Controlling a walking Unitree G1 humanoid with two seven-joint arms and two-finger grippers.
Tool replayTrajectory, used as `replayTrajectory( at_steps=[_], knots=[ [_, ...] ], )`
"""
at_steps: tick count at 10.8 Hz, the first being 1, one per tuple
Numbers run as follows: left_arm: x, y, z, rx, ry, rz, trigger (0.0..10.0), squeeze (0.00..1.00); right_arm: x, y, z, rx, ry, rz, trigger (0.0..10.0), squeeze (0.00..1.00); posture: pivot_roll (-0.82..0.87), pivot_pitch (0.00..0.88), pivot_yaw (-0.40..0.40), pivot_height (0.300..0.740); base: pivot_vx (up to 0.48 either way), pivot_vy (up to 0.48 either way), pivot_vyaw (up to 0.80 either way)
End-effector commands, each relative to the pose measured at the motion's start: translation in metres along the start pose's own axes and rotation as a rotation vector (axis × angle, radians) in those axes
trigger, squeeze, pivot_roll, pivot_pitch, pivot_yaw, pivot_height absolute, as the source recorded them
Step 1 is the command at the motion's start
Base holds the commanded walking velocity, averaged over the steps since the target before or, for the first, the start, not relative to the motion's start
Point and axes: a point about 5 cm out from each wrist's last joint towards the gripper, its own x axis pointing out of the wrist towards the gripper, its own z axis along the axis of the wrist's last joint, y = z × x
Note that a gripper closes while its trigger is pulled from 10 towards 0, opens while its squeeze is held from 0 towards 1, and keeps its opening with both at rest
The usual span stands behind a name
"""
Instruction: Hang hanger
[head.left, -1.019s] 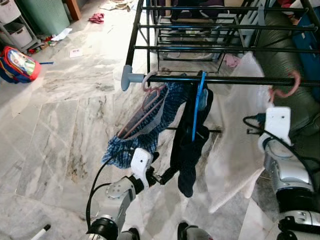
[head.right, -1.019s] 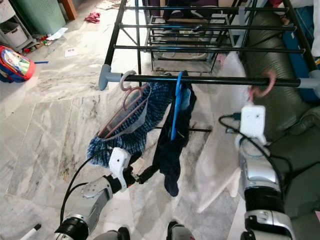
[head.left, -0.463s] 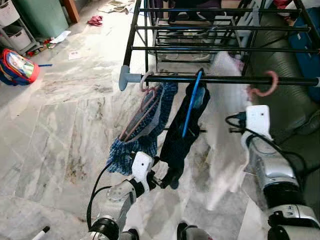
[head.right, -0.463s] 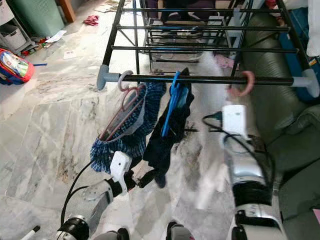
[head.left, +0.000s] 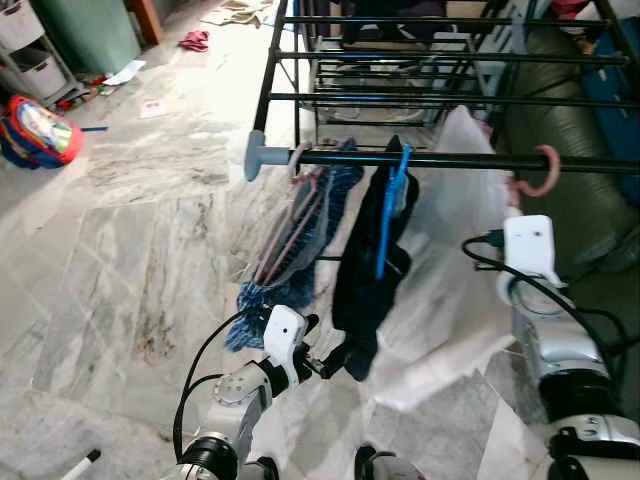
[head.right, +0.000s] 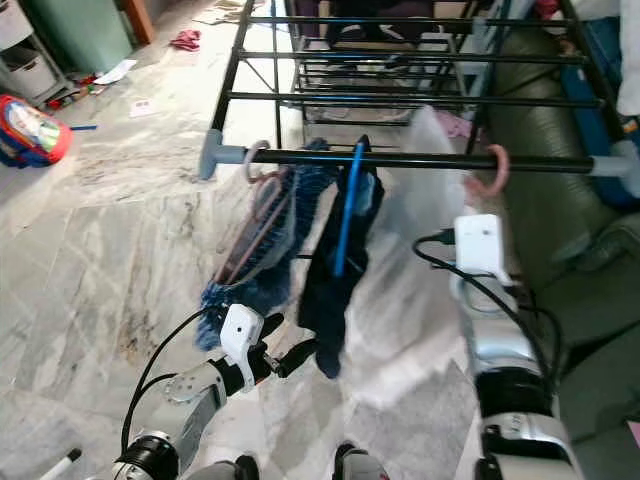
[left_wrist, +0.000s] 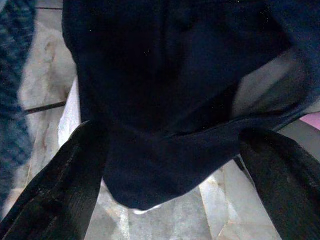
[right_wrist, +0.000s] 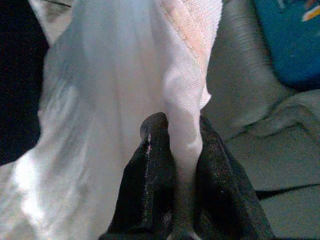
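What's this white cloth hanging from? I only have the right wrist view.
Observer: The white garment pinched in the right hand appears to hang from a pink hanger, whose hook sits over the front rail of a black drying rack.
Operator: Anything beside it on that rail?
Observer: A dark garment on a blue hanger, to the robot's left of it.
Operator: And the other arm?
Observer: The left hand is low, fingers open on either side of the dark garment's hem.
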Motion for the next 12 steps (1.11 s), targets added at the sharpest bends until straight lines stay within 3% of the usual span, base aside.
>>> replayTrajectory(
  at_steps=[1,4,7,8,9,12],
  knots=[
    [-0.004,0.000,-0.007,-0.004,0.024,0.003,10.0,0.00,0.000,-0.008,-0.014,0.010,0.052,-0.035,10.0,0.00,-0.09,0.199,0.024,0.740,0.000,0.000,0.00],
    [-0.003,-0.002,-0.007,-0.001,0.028,-0.003,10.0,0.00,0.001,-0.030,-0.011,0.024,0.037,-0.119,10.0,0.00,-0.10,0.204,0.028,0.740,0.000,0.000,0.00],
    [-0.003,-0.002,-0.007,0.003,0.028,-0.008,10.0,0.00,0.000,-0.024,-0.016,0.026,0.051,-0.098,10.0,0.00,-0.09,0.205,0.027,0.740,0.000,0.000,0.00],
    [-0.002,-0.002,-0.007,0.003,0.027,-0.008,10.0,0.00,-0.001,-0.022,-0.018,0.039,0.052,-0.087,10.0,0.67,-0.09,0.206,0.028,0.740,0.000,0.000,0.00],
    [-0.002,-0.002,-0.006,0.003,0.027,-0.009,10.0,0.00,-0.001,-0.021,-0.018,0.051,0.050,-0.081,10.0,1.00,-0.09,0.207,0.028,0.740,0.000,0.000,0.00],
    [-0.002,-0.003,-0.007,0.004,0.026,-0.008,10.0,0.00,-0.010,-0.026,-0.008,0.003,-0.046,-0.129,10.0,1.00,-0.10,0.207,0.024,0.740,0.000,0.000,0.00]
  ],
)
